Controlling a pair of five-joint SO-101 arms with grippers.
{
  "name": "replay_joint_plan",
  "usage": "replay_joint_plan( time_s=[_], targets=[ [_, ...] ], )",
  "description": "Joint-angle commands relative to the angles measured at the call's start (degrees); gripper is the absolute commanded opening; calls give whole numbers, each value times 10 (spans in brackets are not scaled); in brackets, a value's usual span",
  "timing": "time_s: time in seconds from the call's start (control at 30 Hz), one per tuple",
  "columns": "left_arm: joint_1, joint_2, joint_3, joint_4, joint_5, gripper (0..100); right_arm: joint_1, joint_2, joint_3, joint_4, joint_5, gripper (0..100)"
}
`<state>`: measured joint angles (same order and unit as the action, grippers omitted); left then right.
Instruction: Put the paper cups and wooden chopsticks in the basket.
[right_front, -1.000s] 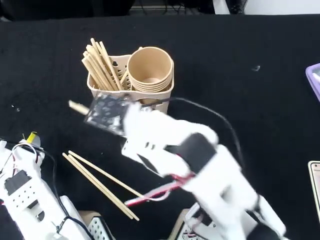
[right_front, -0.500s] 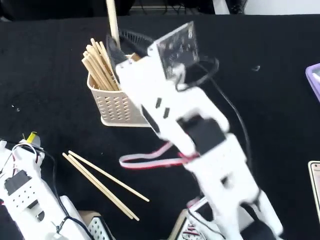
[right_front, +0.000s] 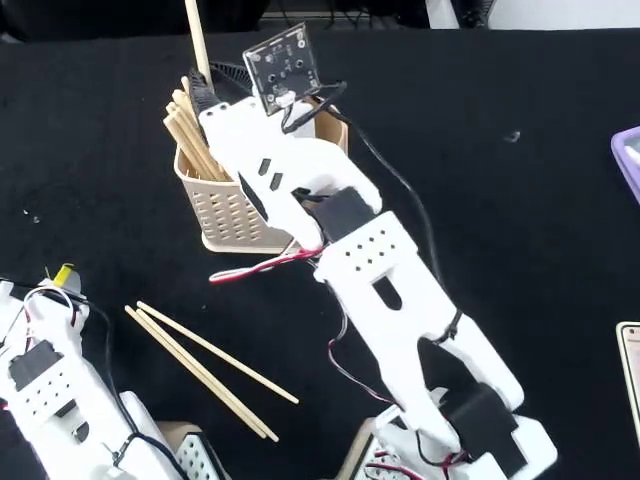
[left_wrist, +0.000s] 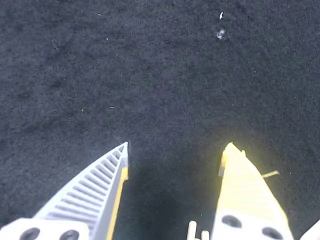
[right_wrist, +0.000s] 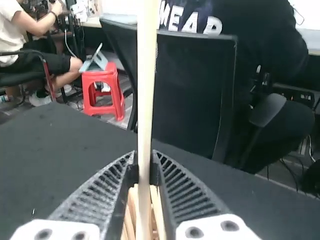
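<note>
Pale wooden chopstick (right_wrist: 145, 90) — straight, upright — pinched between right fingers (right_wrist: 175, 185) over basket (right_front: 228, 215); left fingers (left_wrist: 95, 195) spread.

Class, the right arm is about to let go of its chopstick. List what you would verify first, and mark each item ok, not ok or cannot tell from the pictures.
1. right gripper shut firmly on the held chopstick: ok.
2. Held chopstick upright: ok.
3. Its lower tip inside the basket: cannot tell, as the gripper hides it.
4. Basket standing upright on the table: ok.
5. left gripper open and away from the basket: ok.
6. All chopsticks collected: not ok, as loose chopsticks lie on the table.
</note>
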<state>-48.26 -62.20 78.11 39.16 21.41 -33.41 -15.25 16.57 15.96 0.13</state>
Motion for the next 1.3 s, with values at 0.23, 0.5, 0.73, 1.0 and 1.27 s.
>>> replay_joint_plan(
  time_s=[0.23,0.5,0.73,1.0,1.27],
  targets=[
    [4,-9,-7,-2,-4,292,10,-98,-34,165,-4,257],
    [4,-9,-7,-2,-4,292,-80,-298,124,431,-3,206],
    [5,-8,-7,-3,-4,292,-261,-374,451,352,-4,210],
    [5,-7,-7,-3,-4,292,-368,-262,554,137,-7,210],
    [2,-7,-7,-3,-4,292,-389,-56,456,109,-7,253]
  ],
)
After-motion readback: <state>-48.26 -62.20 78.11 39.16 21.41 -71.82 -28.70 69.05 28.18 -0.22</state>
